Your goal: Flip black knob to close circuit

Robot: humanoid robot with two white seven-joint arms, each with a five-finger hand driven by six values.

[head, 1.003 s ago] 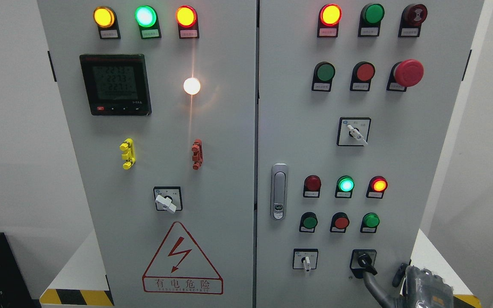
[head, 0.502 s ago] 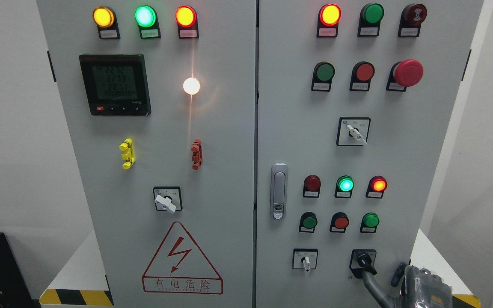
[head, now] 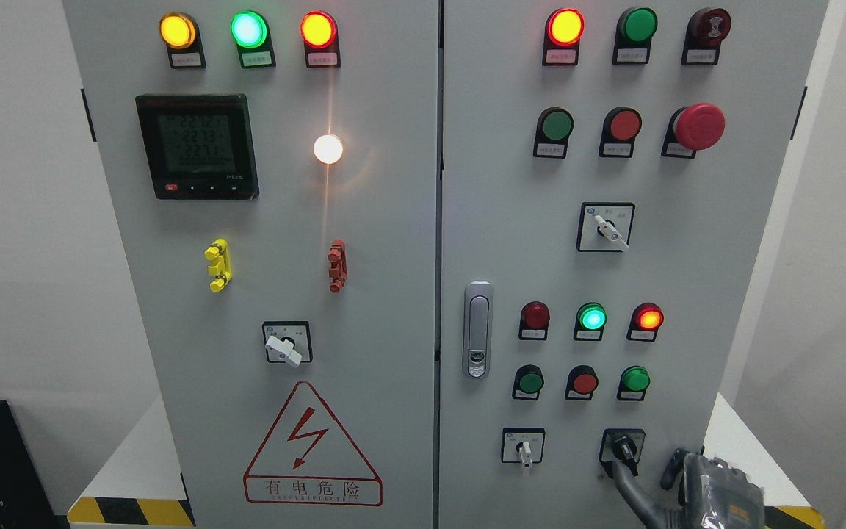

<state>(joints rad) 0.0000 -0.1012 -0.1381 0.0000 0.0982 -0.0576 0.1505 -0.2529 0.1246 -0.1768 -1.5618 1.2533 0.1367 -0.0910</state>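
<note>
The black knob (head: 623, 447) sits in a black square plate at the bottom right of the grey cabinet's right door (head: 511, 242). Its handle points almost straight down. My right hand (head: 645, 476) comes up from the lower right corner, grey and partly cut off by the picture's edge. One long finger (head: 627, 491) reaches up and touches the lower end of the knob's handle. A second finger (head: 670, 467) curls up to the right of the knob, apart from it. Nothing is clasped between them. The left hand does not show.
A white selector switch (head: 523, 450) sits left of the knob. Above it are three push buttons (head: 584, 382) and three lamps, with the green lamp (head: 591, 318) lit. A door latch (head: 477, 329) stands near the seam. The cabinet rests on a white stand (head: 742, 448).
The knob's handle has swung from pointing down-right to nearly straight down. My right hand has shifted left with it, the finger staying at the handle's tip.
</note>
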